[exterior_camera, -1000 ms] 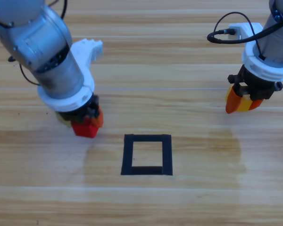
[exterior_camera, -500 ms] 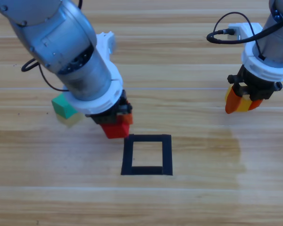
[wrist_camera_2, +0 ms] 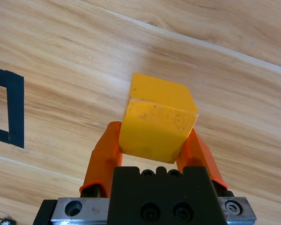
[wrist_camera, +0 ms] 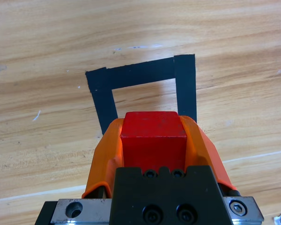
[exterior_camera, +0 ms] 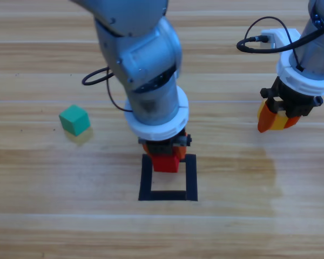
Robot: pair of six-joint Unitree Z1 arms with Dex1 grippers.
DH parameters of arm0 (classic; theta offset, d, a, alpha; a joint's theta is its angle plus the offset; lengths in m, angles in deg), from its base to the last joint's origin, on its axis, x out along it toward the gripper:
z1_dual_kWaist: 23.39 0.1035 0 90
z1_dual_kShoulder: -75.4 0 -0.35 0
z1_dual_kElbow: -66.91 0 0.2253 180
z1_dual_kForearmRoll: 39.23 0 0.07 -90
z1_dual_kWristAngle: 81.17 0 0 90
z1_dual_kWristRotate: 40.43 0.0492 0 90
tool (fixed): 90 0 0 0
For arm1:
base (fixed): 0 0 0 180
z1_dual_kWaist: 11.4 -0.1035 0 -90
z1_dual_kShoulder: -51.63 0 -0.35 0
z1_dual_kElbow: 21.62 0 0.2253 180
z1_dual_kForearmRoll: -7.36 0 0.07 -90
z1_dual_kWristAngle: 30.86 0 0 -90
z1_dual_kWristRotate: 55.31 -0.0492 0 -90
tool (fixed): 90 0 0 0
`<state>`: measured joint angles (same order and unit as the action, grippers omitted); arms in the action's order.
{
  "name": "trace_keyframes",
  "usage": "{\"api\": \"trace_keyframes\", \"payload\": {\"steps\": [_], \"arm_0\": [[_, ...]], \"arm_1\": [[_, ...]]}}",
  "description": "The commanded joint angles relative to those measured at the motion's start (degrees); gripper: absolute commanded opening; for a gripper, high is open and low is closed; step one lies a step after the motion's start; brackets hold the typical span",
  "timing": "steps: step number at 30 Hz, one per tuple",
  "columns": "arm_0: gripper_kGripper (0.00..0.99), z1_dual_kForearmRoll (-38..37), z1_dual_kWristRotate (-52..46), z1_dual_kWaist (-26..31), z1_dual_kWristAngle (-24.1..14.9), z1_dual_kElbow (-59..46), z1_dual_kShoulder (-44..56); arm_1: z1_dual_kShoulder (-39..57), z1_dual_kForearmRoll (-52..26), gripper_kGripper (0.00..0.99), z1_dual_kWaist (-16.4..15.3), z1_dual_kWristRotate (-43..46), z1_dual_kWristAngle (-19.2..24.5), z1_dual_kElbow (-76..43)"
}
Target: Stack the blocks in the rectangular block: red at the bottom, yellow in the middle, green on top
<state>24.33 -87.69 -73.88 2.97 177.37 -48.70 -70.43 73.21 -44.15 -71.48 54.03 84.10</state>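
My left gripper (exterior_camera: 166, 161) is shut on the red cube (exterior_camera: 166, 162) and holds it over the far bar of the black rectangular outline (exterior_camera: 191, 178). In the left wrist view the red cube (wrist_camera: 153, 138) sits between the orange jaws with the outline (wrist_camera: 185, 84) just beyond. At the right, away from the outline, my right gripper (exterior_camera: 279, 120) is shut on the yellow cube (exterior_camera: 280, 120), which fills the jaws in the right wrist view (wrist_camera_2: 157, 123). The teal-green cube (exterior_camera: 74, 120) rests on the table at the left.
A black cable (exterior_camera: 259, 40) loops off the right arm's wrist. A corner of the black outline (wrist_camera_2: 14, 108) shows at the left edge of the right wrist view. Bare wooden table lies around the outline.
My left arm has carried the red cube rightward from the left side to the outline's far edge, uncovering the green cube. The right arm has held still.
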Motion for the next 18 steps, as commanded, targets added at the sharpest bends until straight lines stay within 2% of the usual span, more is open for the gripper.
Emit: {"api": "trace_keyframes", "payload": {"steps": [1,10,18], "arm_0": [[0.000,5.2,0.2,-2.2,-1.8,6.5,-6.2],[0.000,6.4,-0.8,-2.2,-3.6,7.5,-8.6],[0.000,7.0,-2.9,-2.2,-3.6,7.6,-8.9]], "arm_1": [[0.7,-1.0,0.270,0.8,0.8,-1.6,-1.3],[0.7,-1.3,0.270,0.8,1.1,-2.4,-1.6],[0.6,-1.4,0.270,0.8,1.2,-2.8,-1.6]]}}
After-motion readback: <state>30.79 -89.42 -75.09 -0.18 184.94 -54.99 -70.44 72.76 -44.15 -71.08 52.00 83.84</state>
